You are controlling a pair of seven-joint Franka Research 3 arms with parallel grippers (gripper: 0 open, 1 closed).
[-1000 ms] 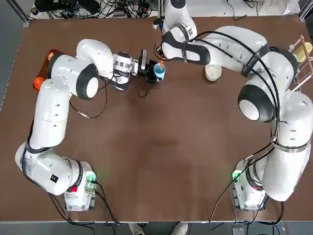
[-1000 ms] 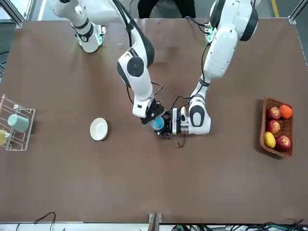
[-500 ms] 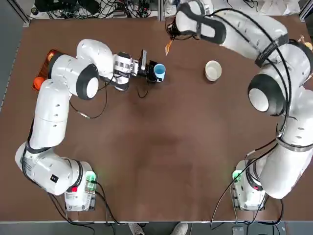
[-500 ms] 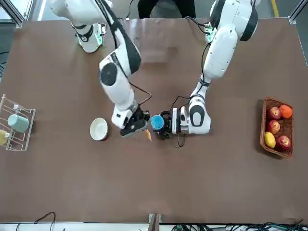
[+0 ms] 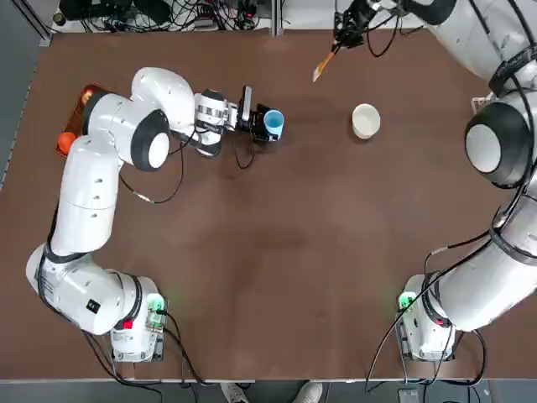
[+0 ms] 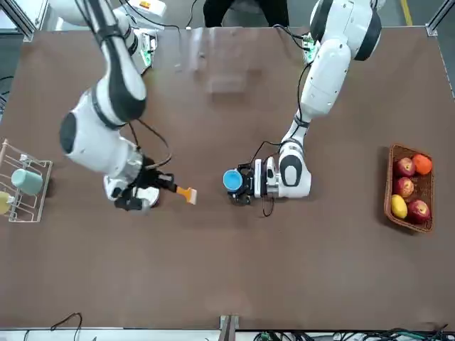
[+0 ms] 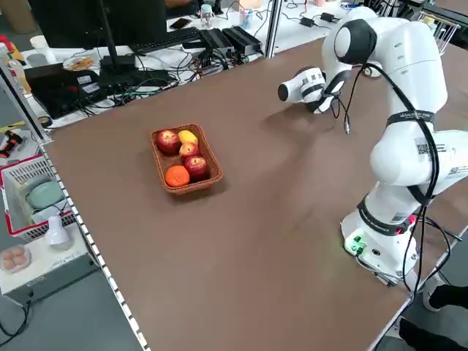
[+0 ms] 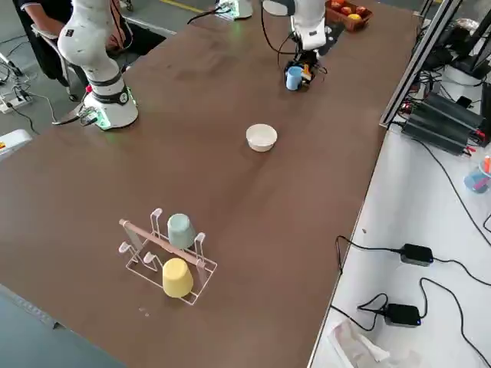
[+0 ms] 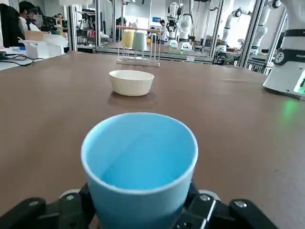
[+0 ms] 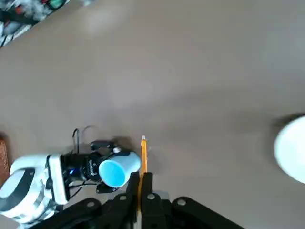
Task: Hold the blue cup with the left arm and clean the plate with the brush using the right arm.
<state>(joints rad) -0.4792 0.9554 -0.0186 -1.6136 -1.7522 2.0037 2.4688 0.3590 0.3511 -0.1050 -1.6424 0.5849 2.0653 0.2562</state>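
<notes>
The blue cup stands upright on the brown table, and my left gripper is shut on its side, reaching in level. Its open mouth fills the left wrist view. My right gripper hangs high over the table, shut on the orange-handled brush, which points down toward the table. From the front, the brush juts out of the right gripper between cup and plate. The cream plate sits right of the cup, untouched, and is largely hidden behind the right gripper in the front view.
A wicker basket of fruit sits at my far left. A wire rack holding a pale green cup and a yellow one stands at my far right edge. Cables and power bricks lie beyond the table's far edge.
My right arm has lifted the brush up from beside the cup and swung it toward the plate and the far edge. The left gripper and cup have stayed put.
</notes>
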